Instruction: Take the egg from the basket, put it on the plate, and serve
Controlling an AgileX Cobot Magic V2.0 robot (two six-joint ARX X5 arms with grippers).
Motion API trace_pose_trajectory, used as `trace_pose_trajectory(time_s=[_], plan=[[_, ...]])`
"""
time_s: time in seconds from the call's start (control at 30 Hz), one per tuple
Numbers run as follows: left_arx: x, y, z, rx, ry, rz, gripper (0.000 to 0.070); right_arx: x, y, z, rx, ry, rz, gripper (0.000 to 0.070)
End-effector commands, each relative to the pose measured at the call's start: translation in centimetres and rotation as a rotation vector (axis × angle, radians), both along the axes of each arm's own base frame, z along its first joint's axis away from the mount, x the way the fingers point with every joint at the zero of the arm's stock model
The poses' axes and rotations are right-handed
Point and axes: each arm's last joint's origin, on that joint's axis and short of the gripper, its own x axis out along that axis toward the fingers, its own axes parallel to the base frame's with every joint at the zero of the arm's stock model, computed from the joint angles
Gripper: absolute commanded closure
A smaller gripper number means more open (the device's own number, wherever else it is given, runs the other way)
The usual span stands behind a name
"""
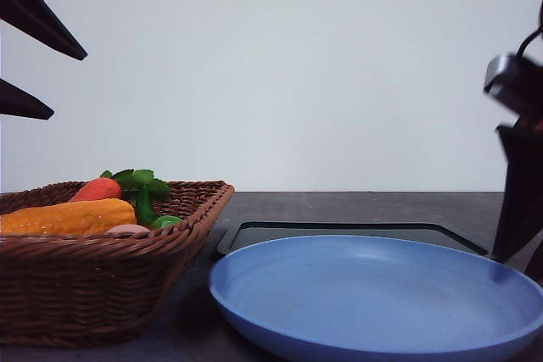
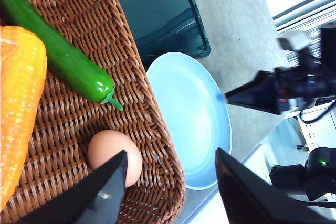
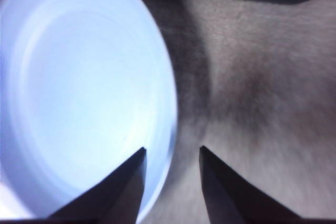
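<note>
Grey table (image 1: 356, 205) — egg (image 2: 114, 157) in basket (image 2: 89, 19) beside pepper (image 2: 58, 51), left end effector (image 2: 170, 182) spread wide

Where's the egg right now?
The egg lies in the wicker basket, near the rim on the side facing the blue plate, close to the green pepper's stem, seen past the left gripper in its wrist view.

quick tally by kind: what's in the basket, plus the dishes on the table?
Brownish-pink oval egg: 1
Orange corn cob: 1
Red-orange carrot: 1
Green pepper: 1
Brown woven wicker basket: 1
Light blue round plate: 1
Black rectangular tray: 1
Total: 7
</note>
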Motion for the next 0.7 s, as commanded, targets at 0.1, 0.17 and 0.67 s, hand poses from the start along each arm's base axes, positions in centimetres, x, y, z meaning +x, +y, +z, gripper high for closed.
trace_pose_trajectory(time_s=[0.1,0.17,0.67], plan=[[0.2,-0.1,0.4,0.01,-0.042,-0.018,0.0358,0.9,1.0,-1.1,0.027,0.02,0.033,0.0514],[0.2,-0.1,0.4,0.011,-0.045,-0.019,0.0358,1.0,1.2,-1.3,0.026,0.024,0.04,0.056],[-0.1,-0.8,0.2,0.014,0.01,-0.023,0.0251,0.2,0.4,0.4,0.033,-0.004,-0.008,0.07]])
